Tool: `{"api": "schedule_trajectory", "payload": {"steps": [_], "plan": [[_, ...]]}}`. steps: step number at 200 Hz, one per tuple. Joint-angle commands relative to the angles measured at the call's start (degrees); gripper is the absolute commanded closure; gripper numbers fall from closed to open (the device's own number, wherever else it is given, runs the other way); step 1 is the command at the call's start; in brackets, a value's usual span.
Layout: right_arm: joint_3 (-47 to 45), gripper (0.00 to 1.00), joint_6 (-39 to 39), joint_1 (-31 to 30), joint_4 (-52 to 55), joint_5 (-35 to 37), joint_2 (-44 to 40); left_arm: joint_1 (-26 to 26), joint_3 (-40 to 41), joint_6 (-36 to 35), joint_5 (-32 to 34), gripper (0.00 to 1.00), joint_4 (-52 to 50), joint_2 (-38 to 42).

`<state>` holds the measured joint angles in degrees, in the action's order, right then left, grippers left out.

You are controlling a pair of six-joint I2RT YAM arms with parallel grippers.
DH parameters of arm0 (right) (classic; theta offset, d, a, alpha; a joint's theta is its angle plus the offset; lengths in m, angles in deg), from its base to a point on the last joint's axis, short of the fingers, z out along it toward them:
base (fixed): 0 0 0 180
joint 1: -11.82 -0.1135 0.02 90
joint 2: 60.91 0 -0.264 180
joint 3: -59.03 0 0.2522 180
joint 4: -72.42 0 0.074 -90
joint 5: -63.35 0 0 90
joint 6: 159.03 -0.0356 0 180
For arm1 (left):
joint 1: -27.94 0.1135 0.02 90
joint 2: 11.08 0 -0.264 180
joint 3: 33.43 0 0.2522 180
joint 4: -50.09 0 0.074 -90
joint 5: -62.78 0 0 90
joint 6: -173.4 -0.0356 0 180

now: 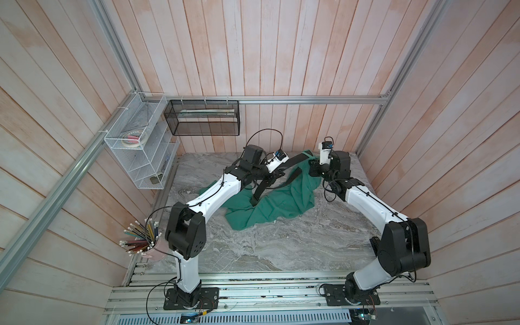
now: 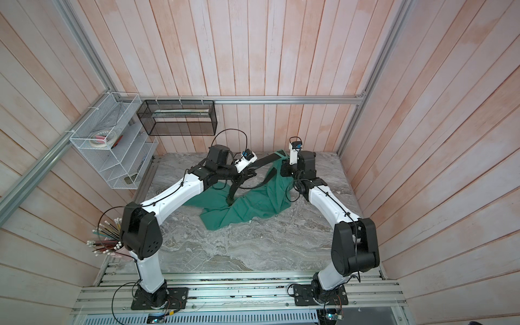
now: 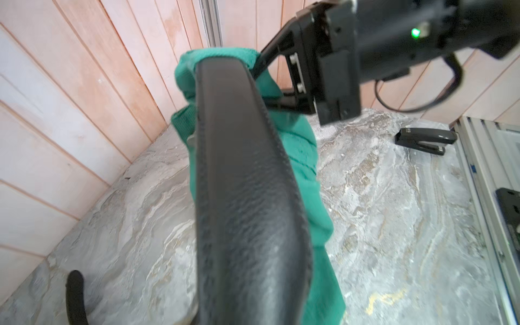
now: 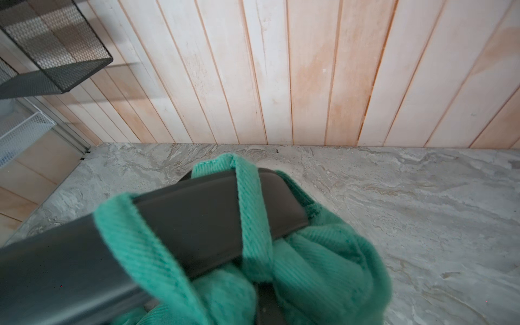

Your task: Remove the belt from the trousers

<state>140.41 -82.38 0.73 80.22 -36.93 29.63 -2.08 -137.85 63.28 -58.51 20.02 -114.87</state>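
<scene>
The teal-green trousers [image 1: 281, 202] lie crumpled on the marble table, with their waist lifted at the back. My right gripper [image 1: 312, 166] is shut on that bunched waist cloth [image 4: 323, 267]. The black belt [image 1: 294, 162] runs taut through a belt loop [image 4: 250, 202] from the waist to my left gripper [image 1: 278, 176]. In the left wrist view the belt [image 3: 242, 183] fills the middle and hides the jaws. The strap stays lifted, so the left gripper reads as shut on it. Another stretch of belt [image 1: 260, 191] hangs down onto the cloth.
A black stapler [image 3: 425, 139] lies on the table near the right rail. A pink cup of pencils [image 1: 146, 239] stands at the front left. A white wire rack [image 1: 140, 146] and a black mesh basket [image 1: 202, 118] hang on the walls. Bare marble [image 1: 281, 247] stretches in front.
</scene>
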Motion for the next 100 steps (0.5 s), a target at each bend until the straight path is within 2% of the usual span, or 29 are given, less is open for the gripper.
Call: {"api": "schedule_trajectory", "payload": {"steps": [1, 31, 76, 90, 100], "plan": [[-0.42, 1.0, -6.46, 7.1, 0.13, 6.35, 1.3, 6.72, 8.44, 5.06, 0.24, 1.0, 11.05, 10.66], [-0.88, 1.0, -6.44, 7.23, -0.25, 5.18, 1.54, 10.34, 17.57, 7.38, 0.53, 1.0, 16.24, 15.42], [-0.47, 1.0, -5.79, 4.66, -2.3, 2.55, 2.27, 10.19, 24.93, 10.99, -1.98, 1.0, 23.34, 12.04], [0.06, 1.0, -3.54, 2.94, -2.39, 2.63, 2.05, 9.33, 25.24, 10.09, -1.12, 0.88, 22.33, 11.02], [0.23, 1.0, -1.94, 1.76, -2.37, 2.85, 1.85, 8.36, 24.47, 8.27, -0.31, 0.72, 20.09, 10.78]]}}
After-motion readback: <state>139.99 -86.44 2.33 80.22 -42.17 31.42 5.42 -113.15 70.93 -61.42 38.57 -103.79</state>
